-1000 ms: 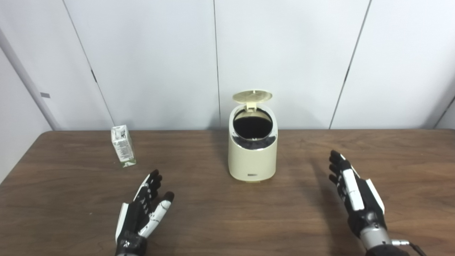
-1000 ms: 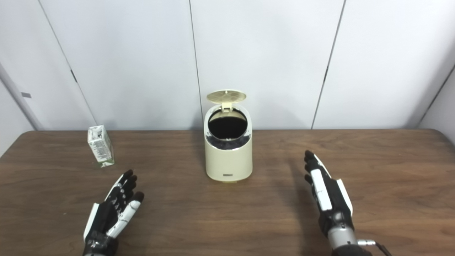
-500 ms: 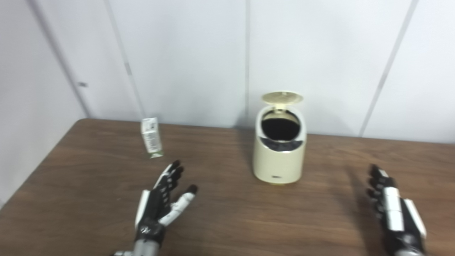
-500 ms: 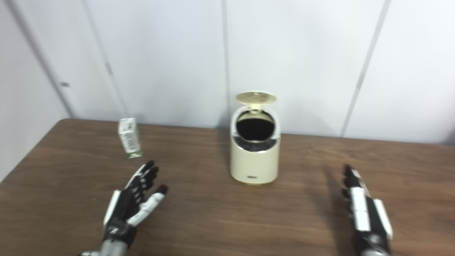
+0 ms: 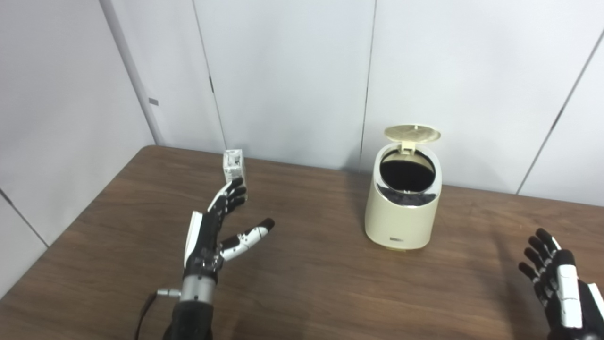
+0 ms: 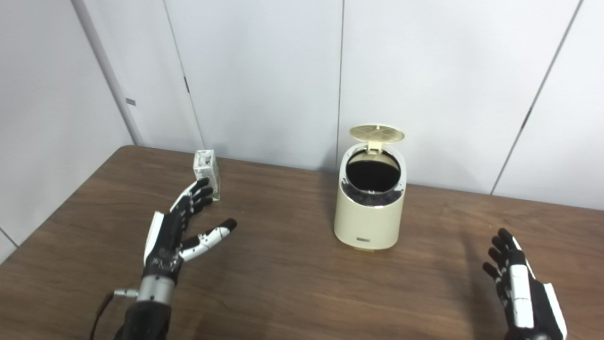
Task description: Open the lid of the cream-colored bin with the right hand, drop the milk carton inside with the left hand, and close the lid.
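The left robot hand (image 5: 212, 233) is hovering spread and empty, its fingertips just short of the upright milk carton (image 5: 232, 166) on the worktop (image 5: 306, 288). The right robot hand (image 6: 524, 290) is also splayed, holding nothing, well right of the cream-colored bin (image 5: 402, 215), whose lid (image 5: 412, 133) is standing raised.

So the cream-colored bin (image 6: 369, 208) sits a bit right of center on the brown wooden surface (image 6: 292, 283), lid (image 6: 377, 133) flipped up at the back and the dark inside showing. The milk carton (image 6: 206, 174) stands upright in the left-middle of the frame, well apart from the bin. The left hand (image 6: 181, 233) is lower left, fingers spread and holding nothing, fingertips overlapping the carton's lower edge. The right hand (image 6: 521, 293) is in the bottom right corner, fingers apart and empty too.
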Tool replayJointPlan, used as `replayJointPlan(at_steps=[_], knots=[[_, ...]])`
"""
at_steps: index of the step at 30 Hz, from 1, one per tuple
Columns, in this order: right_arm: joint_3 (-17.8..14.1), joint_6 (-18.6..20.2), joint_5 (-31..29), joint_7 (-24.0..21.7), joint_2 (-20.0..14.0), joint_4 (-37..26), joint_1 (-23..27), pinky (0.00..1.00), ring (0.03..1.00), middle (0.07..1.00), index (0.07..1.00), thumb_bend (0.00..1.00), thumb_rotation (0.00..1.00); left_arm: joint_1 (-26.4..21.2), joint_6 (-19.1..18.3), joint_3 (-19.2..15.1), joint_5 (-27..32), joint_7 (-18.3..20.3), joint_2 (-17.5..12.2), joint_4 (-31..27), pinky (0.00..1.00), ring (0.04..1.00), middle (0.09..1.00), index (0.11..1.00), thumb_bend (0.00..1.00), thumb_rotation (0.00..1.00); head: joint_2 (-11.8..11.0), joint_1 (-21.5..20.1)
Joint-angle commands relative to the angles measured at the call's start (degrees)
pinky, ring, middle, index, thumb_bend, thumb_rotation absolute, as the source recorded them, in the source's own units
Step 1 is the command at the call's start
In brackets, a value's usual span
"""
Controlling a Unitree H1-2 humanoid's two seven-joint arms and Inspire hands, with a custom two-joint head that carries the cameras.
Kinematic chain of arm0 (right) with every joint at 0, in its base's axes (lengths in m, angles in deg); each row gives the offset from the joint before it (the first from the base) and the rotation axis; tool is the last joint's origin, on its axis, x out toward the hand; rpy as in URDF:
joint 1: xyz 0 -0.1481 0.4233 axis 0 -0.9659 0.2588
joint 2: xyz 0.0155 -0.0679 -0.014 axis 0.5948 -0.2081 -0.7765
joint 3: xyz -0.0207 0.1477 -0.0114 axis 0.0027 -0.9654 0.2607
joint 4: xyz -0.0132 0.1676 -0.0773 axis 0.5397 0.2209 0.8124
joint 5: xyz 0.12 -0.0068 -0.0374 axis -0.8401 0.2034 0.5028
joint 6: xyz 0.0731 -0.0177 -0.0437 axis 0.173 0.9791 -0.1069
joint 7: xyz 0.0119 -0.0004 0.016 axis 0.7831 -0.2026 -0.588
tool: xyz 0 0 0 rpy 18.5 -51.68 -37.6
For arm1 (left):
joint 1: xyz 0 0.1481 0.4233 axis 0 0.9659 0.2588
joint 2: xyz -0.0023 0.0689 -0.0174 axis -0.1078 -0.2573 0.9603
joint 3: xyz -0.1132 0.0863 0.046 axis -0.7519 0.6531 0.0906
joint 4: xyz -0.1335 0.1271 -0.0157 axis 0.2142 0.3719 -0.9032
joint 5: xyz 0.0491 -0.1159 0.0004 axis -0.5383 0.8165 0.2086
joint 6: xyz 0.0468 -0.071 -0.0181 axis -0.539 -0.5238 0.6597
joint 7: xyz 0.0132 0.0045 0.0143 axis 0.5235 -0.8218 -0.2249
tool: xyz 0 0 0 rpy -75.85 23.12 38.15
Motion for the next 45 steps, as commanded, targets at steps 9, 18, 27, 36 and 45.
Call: replayJointPlan(at_steps=[9, 18, 27, 36, 45], knots=[[-0.6, 2.2, 0.0, 0.2, -0.4, -5.2, 0.9, 0.88, 0.922, 0.927, 0.902, 0.57, 0.99, -7.4, -3.1, -2.8, -5.4, -2.3, -6.0, 0.4, 0.65, 0.759, 0.816, 0.877, 0.77, 0.11, 0.2, 1.2], [-0.5, 2.7, 0.2, 0.0, -0.5, -5.9, 1.1, 0.87, 0.92, 0.928, 0.911, 0.56, 0.98, -12.0, -1.8, -2.7, -9.0, -3.5, -10.5, 5.0, 0.58, 0.723, 0.796, 0.849, 0.79, 0.06, 0.1, 1.5], [-0.5, 4.8, 0.4, 0.4, -0.1, -7.2, 1.3, 0.89, 0.922, 0.926, 0.909, 0.54, 1.0, -15.7, 0.0, -0.6, -8.8, 0.5, -17.0, 12.0, 0.71, 0.844, 0.888, 0.919, 0.81, 0.04, 0.3, 1.2], [-0.4, 5.3, 0.8, 0.7, 0.2, -8.2, 1.1, 0.87, 0.914, 0.917, 0.896, 0.52, 0.98, -18.8, -2.1, 1.7, -7.8, 4.7, -20.5, 18.3, 0.84, 0.929, 0.956, 0.966, 0.92, 0.06, 0.5, 0.9], [-0.2, 6.4, 0.8, 1.0, 0.9, -9.4, 1.2, 0.86, 0.91, 0.913, 0.892, 0.52, 0.96, -24.3, -2.0, 3.7, -5.9, 8.9, -24.0, 27.4, 0.87, 0.939, 0.962, 0.987, 0.94, 0.08, 0.4, 0.5]])
